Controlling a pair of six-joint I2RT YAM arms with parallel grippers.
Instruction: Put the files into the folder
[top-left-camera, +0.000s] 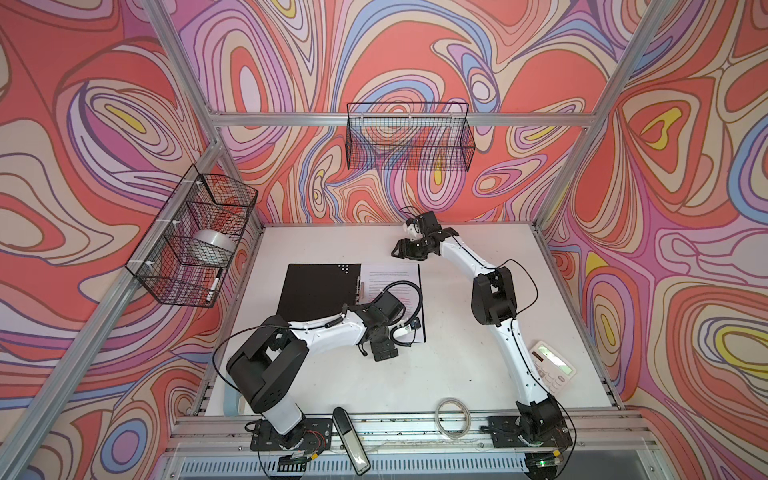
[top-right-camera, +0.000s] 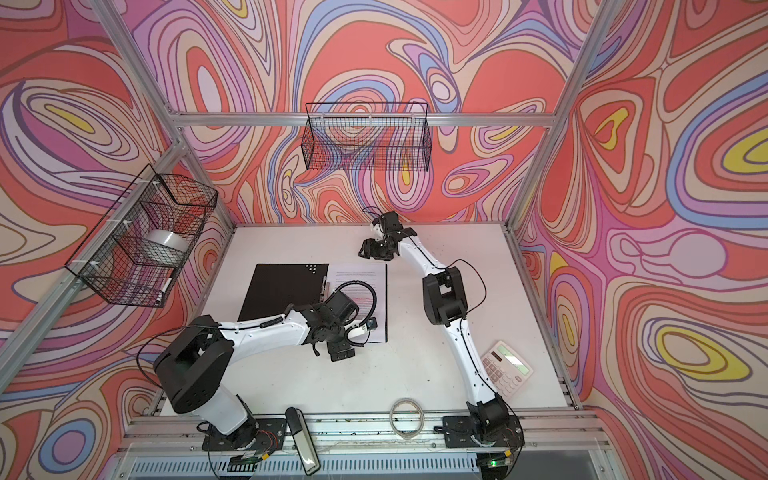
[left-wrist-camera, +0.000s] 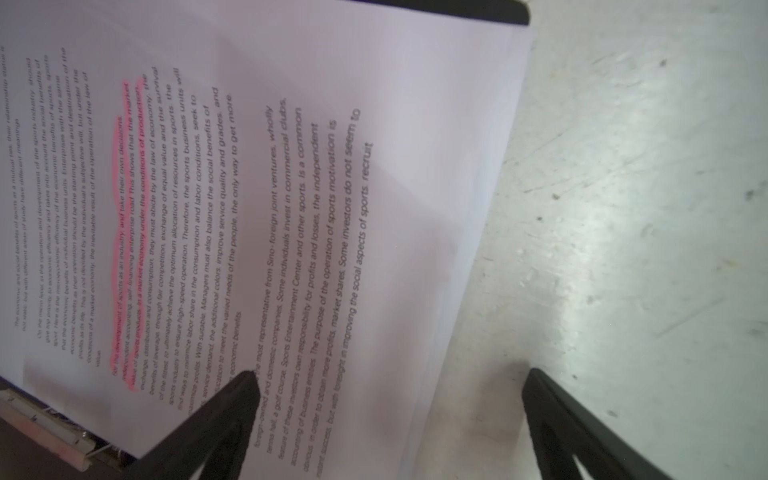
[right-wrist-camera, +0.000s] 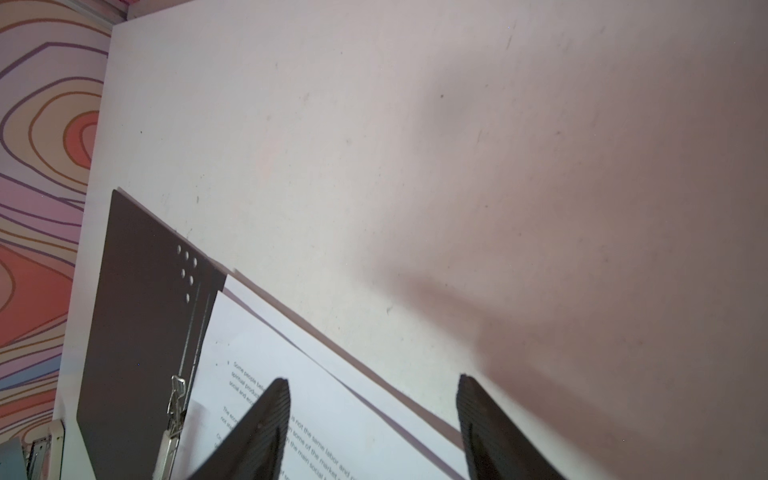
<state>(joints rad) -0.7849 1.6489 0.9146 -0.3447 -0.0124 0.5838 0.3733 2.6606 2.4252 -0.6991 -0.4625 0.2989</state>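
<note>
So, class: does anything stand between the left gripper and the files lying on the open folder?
Nothing visible does. The left gripper hangs open straight over the files, straddling their edge above the table. The files lie inside the open folder.

One flat open folder (top-left-camera: 318, 291), black inside, is counted. Six small white dots (right-wrist-camera: 194, 262) and one metal spine clip (right-wrist-camera: 176, 399) are seen on its black face. White printed paper sheets (top-left-camera: 390, 276) are stacked on the folder's right half. At least two are made out by their edges, but the exact number cannot be told. One pink highlighted passage (left-wrist-camera: 124, 232) is marked on the top sheet.

Two white-and-black robot arms are counted, one (top-left-camera: 324, 332) over the folder and one (top-left-camera: 511, 345) right of it. Two black wire baskets are hung, one (top-left-camera: 409, 137) beyond the folder and one (top-left-camera: 195, 241) left of it. One roll of clear tape (top-left-camera: 214, 243) and one white marker (top-left-camera: 214, 286) are held in the latter. One white calculator (top-left-camera: 555, 363) is found right of the folder, and one coil of pale cable (top-left-camera: 453, 417) nearer than it.
</note>
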